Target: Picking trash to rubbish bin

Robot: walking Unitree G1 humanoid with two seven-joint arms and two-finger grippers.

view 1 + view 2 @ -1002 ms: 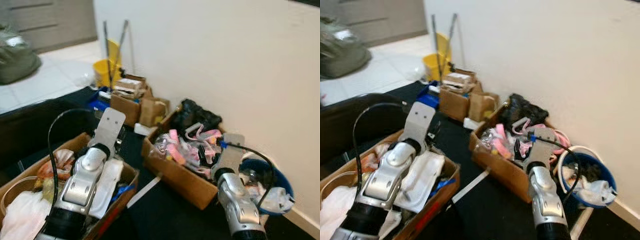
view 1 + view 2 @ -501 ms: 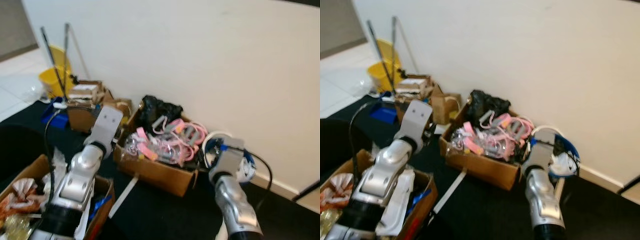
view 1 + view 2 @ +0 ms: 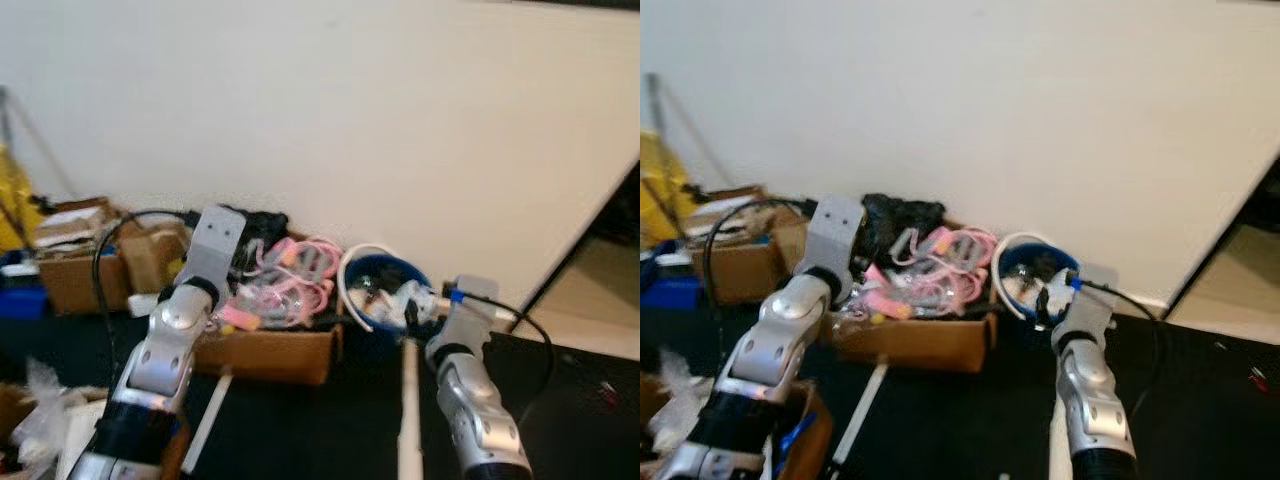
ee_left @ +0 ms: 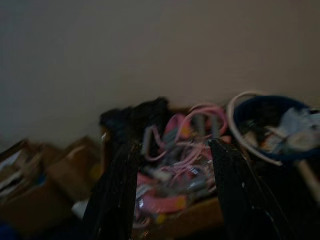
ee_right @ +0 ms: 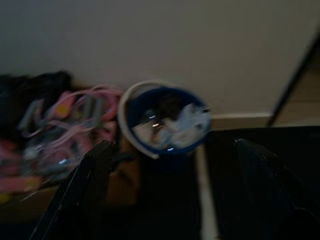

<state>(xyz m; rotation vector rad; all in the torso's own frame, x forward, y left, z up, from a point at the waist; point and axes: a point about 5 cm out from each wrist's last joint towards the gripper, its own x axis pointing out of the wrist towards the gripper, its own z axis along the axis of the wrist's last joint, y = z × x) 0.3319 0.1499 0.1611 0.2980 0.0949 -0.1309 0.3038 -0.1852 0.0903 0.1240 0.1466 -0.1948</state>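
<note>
By the wall, my bin [image 5: 165,122] blurs; both grippers, left [image 4: 172,192] and right [image 5: 172,195], gape empty; no writing legible.

Blue bin [image 3: 1025,268] with white rim; brown box [image 3: 915,340] of pink items.

Against the wall [image 3: 400,120] at twelve o'clock stands a bucket [image 3: 352,290] with trash [image 5: 172,125] in it. Just beside it, toward ten o'clock, lies a cardboard box [image 3: 270,352] heaped with cords [image 3: 295,275], a bag [image 3: 902,215] at its back. More boxes [image 3: 70,275] sit farther round at nine o'clock. A doorway [image 3: 600,270] opens at two o'clock.
</note>
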